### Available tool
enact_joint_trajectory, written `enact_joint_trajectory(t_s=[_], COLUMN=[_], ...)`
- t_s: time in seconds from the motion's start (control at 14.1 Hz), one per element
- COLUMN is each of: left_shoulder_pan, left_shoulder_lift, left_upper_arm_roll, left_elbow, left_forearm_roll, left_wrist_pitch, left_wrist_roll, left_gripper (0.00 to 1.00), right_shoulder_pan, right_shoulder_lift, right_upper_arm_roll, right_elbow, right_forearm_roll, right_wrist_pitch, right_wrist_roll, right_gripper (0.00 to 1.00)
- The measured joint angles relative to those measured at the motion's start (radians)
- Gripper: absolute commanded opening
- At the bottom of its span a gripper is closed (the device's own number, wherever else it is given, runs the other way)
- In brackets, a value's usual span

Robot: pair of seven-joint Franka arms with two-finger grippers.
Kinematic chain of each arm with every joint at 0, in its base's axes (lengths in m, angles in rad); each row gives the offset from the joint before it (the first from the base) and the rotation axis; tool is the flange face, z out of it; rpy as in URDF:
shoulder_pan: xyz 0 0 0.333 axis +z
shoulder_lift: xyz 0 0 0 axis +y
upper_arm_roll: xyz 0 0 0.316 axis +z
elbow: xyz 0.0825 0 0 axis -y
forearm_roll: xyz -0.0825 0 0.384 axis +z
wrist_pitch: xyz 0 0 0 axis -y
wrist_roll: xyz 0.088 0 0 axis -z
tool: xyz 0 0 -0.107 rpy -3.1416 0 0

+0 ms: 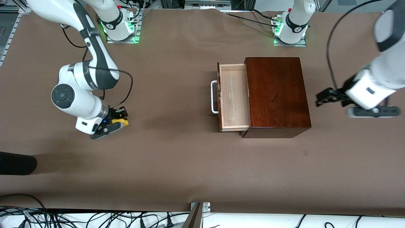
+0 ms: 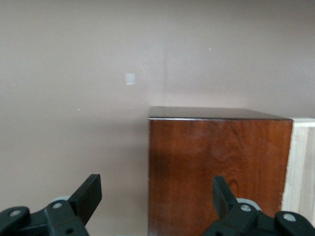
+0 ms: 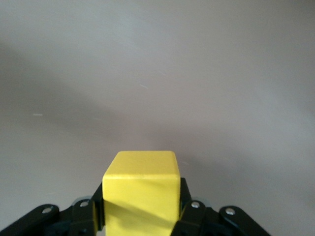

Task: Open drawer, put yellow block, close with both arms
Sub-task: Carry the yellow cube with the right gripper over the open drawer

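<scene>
brown paper covers the whole table (image 1: 177, 164), and it looks flat and bare in most places

the right gripper (image 1: 117, 123) is well above the table at the right arm's end, and its fingers (image 3: 189, 211) are pinching the yellow block (image 1: 121, 121) on two sides. the right wrist view shows the block (image 3: 141, 191) filling the gap between the fingers with one flat face up, and only bare brown table all around it. lots of open table lies between this gripper and the drawer (image 1: 233, 96)

the left gripper (image 1: 327, 97) hangs over the table at the left arm's end, high up beside the dark wooden box (image 1: 277, 95) but not touching it. its fingers (image 2: 88, 194) are spread wide with nothing between them. the left wrist view shows the box's top well below the fingers, and a thin strip of the pale drawer (image 2: 302, 172) past its corner. the front view shows that top from above too

the drawer is pulled out toward the right arm's end of the table. its long side runs from nearer the front camera to farther away. its white handle (image 1: 214, 96) sticks out on the front, facing the right gripper. the pale tray inside looks bare

a small patch (image 1: 305, 153) sits on the paper, nearer the front camera than the box
</scene>
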Motion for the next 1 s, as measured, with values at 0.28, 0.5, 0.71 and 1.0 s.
enact_joint_trajectory(t_s=[0.28, 0.5, 0.71, 1.0], left_shoulder_pan=[0.002, 0.001, 0.001, 0.000], left_shoulder_lift=[-0.136, -0.158, -0.157, -0.158], left_upper_arm_roll=[0.021, 0.016, 0.012, 0.009], left_elbow=[-0.182, -0.211, -0.217, -0.217], left_forearm_roll=[-0.002, -0.002, -0.002, -0.002], left_wrist_pitch=[0.071, 0.086, 0.089, 0.090], left_wrist_roll=[0.014, 0.037, 0.039, 0.040], left_gripper=[1.00, 1.00, 1.00, 1.00], right_shoulder_pan=[0.070, 0.241, 0.430, 0.592], right_shoulder_lift=[0.000, 0.019, 0.087, 0.180], right_upper_arm_roll=[0.134, 0.144, 0.144, 0.141], right_elbow=[0.128, 0.225, 0.383, 0.523], right_forearm_roll=[-0.070, -0.125, -0.152, -0.221], right_wrist_pitch=[-0.074, -0.094, -0.127, -0.142], right_wrist_roll=[-0.020, -0.019, -0.018, -0.017], right_gripper=[0.00, 0.00, 0.00, 0.00])
